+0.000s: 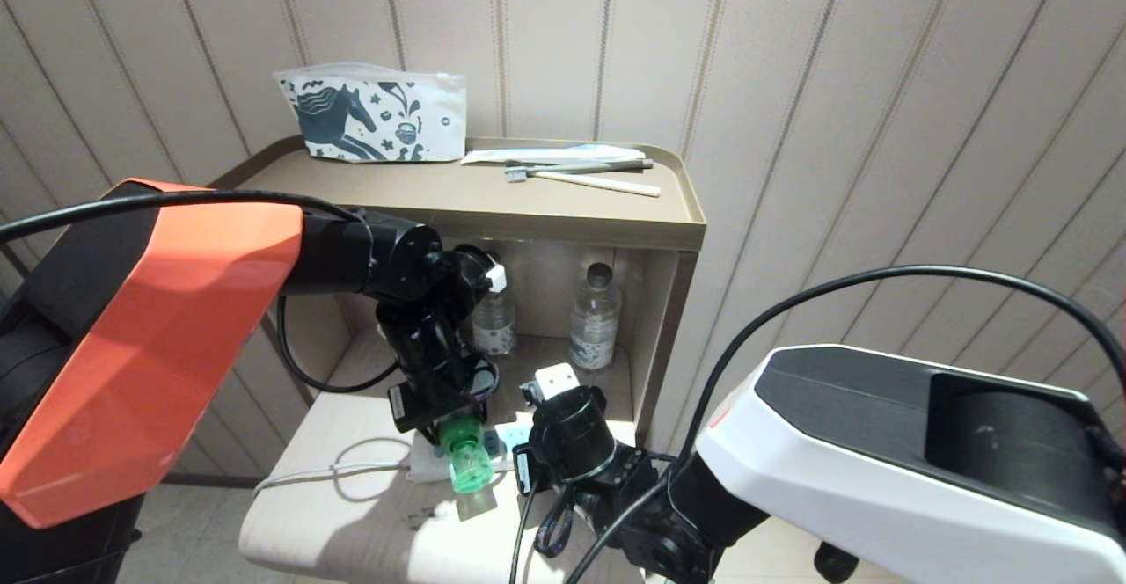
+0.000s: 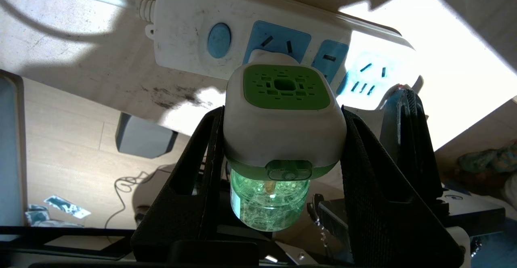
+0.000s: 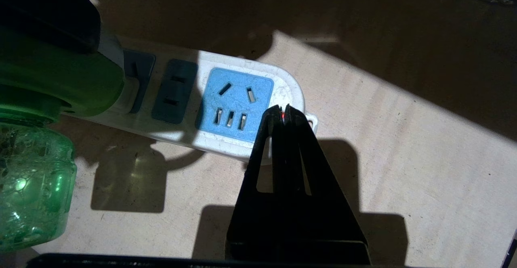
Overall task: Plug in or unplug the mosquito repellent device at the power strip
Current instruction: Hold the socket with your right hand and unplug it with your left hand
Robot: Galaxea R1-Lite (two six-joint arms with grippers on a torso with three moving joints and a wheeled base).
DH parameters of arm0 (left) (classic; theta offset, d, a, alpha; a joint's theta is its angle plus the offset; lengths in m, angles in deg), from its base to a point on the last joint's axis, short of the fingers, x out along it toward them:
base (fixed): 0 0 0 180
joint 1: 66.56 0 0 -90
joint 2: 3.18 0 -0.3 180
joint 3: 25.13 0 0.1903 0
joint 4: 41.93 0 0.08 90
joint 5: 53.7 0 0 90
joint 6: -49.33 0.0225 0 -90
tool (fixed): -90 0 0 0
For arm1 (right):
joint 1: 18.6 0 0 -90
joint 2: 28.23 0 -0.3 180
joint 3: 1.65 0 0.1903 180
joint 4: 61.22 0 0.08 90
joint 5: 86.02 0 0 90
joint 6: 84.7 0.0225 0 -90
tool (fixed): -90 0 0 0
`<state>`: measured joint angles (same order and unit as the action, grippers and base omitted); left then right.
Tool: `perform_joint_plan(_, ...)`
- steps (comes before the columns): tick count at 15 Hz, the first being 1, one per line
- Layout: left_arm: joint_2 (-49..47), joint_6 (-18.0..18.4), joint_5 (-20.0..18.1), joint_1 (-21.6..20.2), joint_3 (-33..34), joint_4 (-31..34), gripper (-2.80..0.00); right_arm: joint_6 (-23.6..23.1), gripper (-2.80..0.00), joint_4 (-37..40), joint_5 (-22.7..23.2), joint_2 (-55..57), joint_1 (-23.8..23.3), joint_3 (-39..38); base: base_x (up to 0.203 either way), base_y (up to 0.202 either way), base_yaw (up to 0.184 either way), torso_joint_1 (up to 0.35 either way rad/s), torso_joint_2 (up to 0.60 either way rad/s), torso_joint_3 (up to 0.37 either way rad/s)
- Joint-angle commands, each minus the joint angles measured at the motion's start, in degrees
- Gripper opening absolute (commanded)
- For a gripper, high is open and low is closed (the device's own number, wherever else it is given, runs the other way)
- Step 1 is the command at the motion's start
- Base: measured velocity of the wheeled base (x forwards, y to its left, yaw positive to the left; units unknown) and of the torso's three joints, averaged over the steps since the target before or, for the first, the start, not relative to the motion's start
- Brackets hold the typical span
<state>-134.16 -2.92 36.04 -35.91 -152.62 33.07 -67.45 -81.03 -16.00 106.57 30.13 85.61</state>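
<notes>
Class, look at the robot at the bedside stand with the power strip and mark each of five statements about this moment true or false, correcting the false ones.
1. The left gripper is closed on the mosquito repellent device. True.
2. The device sits at the socket next to the power strip's blue button. True.
3. The right gripper stands wide open around the strip's cord. False: its fingers are shut, tips at the strip's far end, away from the cord.
4. Two water bottles stand on top of the stand. False: they stand in the open compartment under the top.
5. The pouch with the horse print lies on the lower shelf. False: it stands on the stand's top, against the wall.
</notes>
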Motion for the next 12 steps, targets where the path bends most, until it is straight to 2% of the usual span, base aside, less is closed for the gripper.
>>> perform_joint_plan(1,-0.3,-0.3,0.0,0.0,-0.8,0.5,-2.8,0.1,-2.8,-0.3,-0.1,0.6,0.2,0.2,0.0,0.0,0.0,0.0,0.0,0.0)
perform_joint_plan(9,0.2,-0.4,-0.1,0.1,-2.2,0.6,-2.8,-0.3,-2.8,-0.1,-0.1,4.1,0.1,0.6,0.0,0.0,0.0,0.0,0.0,0.0)
perform_joint_plan(12,1.6,-0.2,-0.1,0.1,-6.0,3.6,-2.8,-0.2,-2.8,-0.2,-0.1,4.1,0.0,0.2,0.0,0.0,0.0,0.0,0.0,0.0)
